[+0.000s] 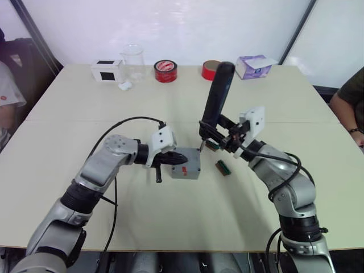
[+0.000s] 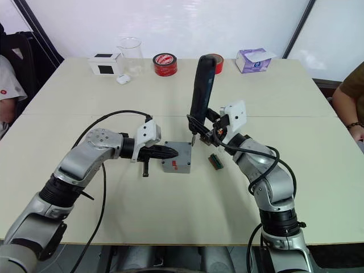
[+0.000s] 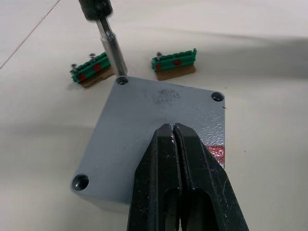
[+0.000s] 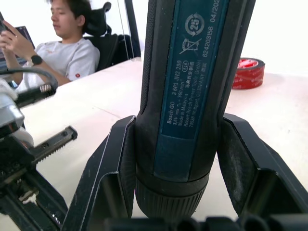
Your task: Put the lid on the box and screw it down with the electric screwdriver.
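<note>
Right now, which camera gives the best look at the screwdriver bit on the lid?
The left wrist view: the bit stands on a corner screw hole of the lid. The eye views show the whole electric screwdriver small; the right wrist view shows its barrel clamped in the right gripper.

**A pale table and what sits on it**

A beige table (image 1: 170, 216) with a seam across its middle carries everything. Near the centre sits the grey box (image 1: 186, 164), its lid (image 3: 159, 125) on top. Just to its right lie two small green terminal blocks (image 1: 223, 167), close together. Along the far edge stand a white box with a black square (image 1: 106, 70), a clear beaker (image 1: 133, 61), a small white object (image 1: 124, 86) just in front of the beaker, two red tape rolls (image 1: 165, 71), and a purple tissue box (image 1: 254, 66).
</note>
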`<action>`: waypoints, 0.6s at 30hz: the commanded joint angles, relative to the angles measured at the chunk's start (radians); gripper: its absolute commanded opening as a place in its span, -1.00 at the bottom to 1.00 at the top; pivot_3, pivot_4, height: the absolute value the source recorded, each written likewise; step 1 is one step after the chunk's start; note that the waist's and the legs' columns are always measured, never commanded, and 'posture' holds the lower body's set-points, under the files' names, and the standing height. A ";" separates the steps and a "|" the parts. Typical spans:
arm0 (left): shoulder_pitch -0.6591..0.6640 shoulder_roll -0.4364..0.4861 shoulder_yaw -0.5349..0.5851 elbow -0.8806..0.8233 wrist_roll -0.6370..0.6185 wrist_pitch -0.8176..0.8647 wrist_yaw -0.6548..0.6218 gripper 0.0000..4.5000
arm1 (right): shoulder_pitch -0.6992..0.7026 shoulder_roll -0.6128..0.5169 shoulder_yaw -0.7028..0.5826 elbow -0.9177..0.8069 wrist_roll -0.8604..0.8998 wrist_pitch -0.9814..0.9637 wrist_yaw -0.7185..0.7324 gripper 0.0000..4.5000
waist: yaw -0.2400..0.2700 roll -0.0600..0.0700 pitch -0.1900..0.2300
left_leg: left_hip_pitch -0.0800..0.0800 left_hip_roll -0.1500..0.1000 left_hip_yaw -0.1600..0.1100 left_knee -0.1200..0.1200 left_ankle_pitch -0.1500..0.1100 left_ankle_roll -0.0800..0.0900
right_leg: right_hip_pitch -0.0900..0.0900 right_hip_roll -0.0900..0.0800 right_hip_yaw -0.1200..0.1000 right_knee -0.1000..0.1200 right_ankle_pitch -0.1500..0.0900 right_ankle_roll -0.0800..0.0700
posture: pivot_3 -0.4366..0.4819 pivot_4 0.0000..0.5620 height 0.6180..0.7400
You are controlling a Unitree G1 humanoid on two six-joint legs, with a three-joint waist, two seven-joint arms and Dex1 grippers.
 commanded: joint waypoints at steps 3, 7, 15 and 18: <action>0.029 0.015 0.006 -0.004 0.011 0.050 0.014 -1.00 | -0.072 0.004 -0.045 -0.077 0.056 -0.001 -0.016 -0.18 | -0.001 0.000 0.000 | 0.000 0.000 0.000 0.000 0.000 0.000 | 0.000 0.000 0.000 0.000 0.000 0.000 | -0.05 -0.47 1.00; 0.035 0.023 0.009 -0.011 0.020 0.045 0.018 -1.00 | -0.081 0.005 -0.037 -0.080 0.091 0.018 -0.003 -0.18 | 0.000 0.000 0.000 | 0.000 0.000 0.000 0.000 0.000 0.000 | 0.000 0.000 0.000 0.000 0.000 0.000 | -0.05 -0.47 1.00; 0.047 0.033 0.030 -0.019 0.019 0.049 0.036 -1.00 | -0.075 -0.003 -0.030 -0.061 0.100 0.014 0.018 -0.18 | 0.000 0.000 0.000 | 0.000 0.000 0.000 0.000 0.000 0.000 | 0.000 0.000 0.000 0.000 0.000 0.000 | -0.05 -0.47 1.00; 0.052 0.026 0.019 -0.030 0.017 0.056 0.038 -1.00 | -0.063 -0.002 -0.020 -0.066 0.092 0.013 0.021 -0.18 | 0.000 0.000 0.000 | 0.000 0.000 0.000 0.000 0.000 0.000 | 0.000 0.000 0.000 0.000 0.000 0.000 | -0.05 -0.47 1.00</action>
